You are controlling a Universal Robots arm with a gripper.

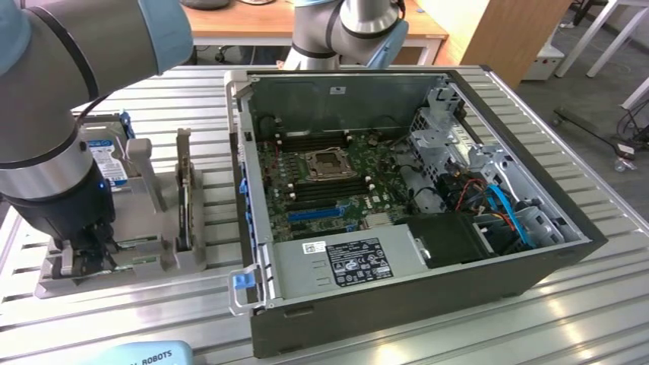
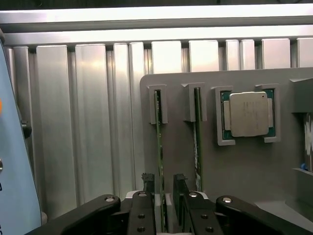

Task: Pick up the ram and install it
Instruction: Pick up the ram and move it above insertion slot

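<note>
Two ram sticks stand on edge in a grey holder (image 2: 234, 171). In the wrist view my gripper (image 2: 164, 182) is open, with one dark finger on each side of the near end of one ram (image 2: 158, 142) and a gap still visible beside it. The second ram (image 2: 197, 132) stands parallel in the neighbouring slot. In the exterior view the gripper (image 1: 87, 257) is low over the near end of the holder (image 1: 61, 289) at the exterior view's left, and a ram stick (image 1: 185, 198) stands upright there.
A square silver processor chip (image 2: 248, 113) sits in the holder beside the sticks. A blue-labelled hard drive (image 1: 106, 161) stands behind the arm. The open computer case (image 1: 406, 304) with its motherboard (image 1: 324, 175) takes up the middle of the slatted metal table (image 1: 568, 319).
</note>
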